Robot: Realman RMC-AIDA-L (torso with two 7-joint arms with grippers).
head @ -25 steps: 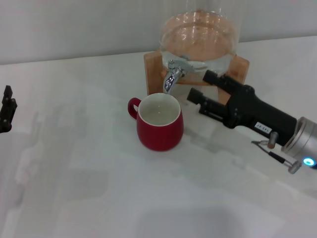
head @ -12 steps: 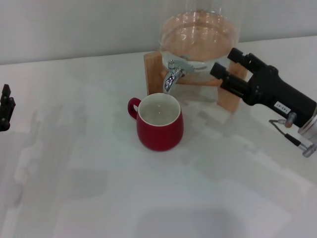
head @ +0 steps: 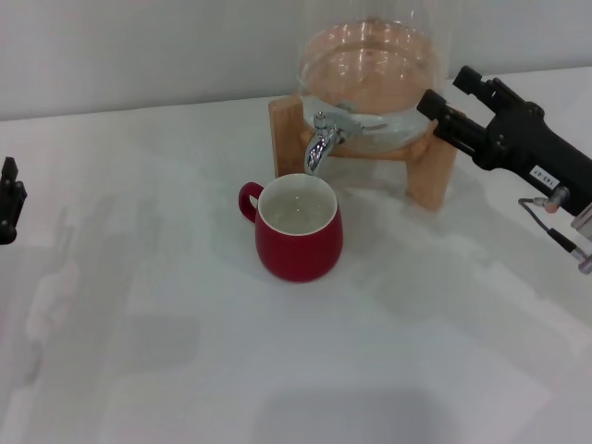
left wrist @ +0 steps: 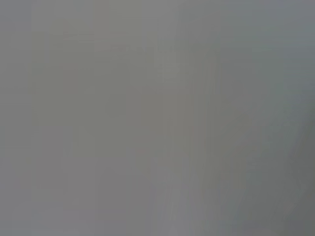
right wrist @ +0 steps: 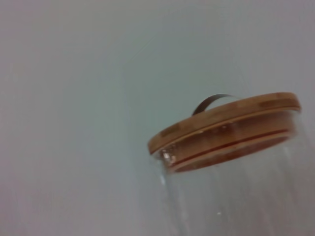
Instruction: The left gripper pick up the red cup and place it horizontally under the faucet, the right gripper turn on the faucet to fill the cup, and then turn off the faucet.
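The left gripper (head: pixel 9 199) is sitting at the left edge of the table (head: pixel 185 370), mostly out of the head view; whether its fingers are spread or pressed together cannot be told. The left wrist view is showing only a plain grey surface.

The red cup (head: pixel 298 227) is standing upright near the middle of the table toward the back edge, handle pointing to the robot's left, white inside showing, its surface apart from both grippers. The faucet (head: pixel 324 139) is hanging just above and behind the cup's rim, spout curving down toward the cup opening, lever on top. It is fitted to a glass jar (head: pixel 370 74) resting on a wooden stand (head: pixel 430 171) at the back edge.

The right gripper (head: pixel 449 92) is hovering beside the jar on the right, above the stand's right post, fingers spread with a clear gap, holding nothing. The right wrist view is showing the jar's wooden lid (right wrist: pixel 224 128) with a dark loop handle (right wrist: pixel 211 102).
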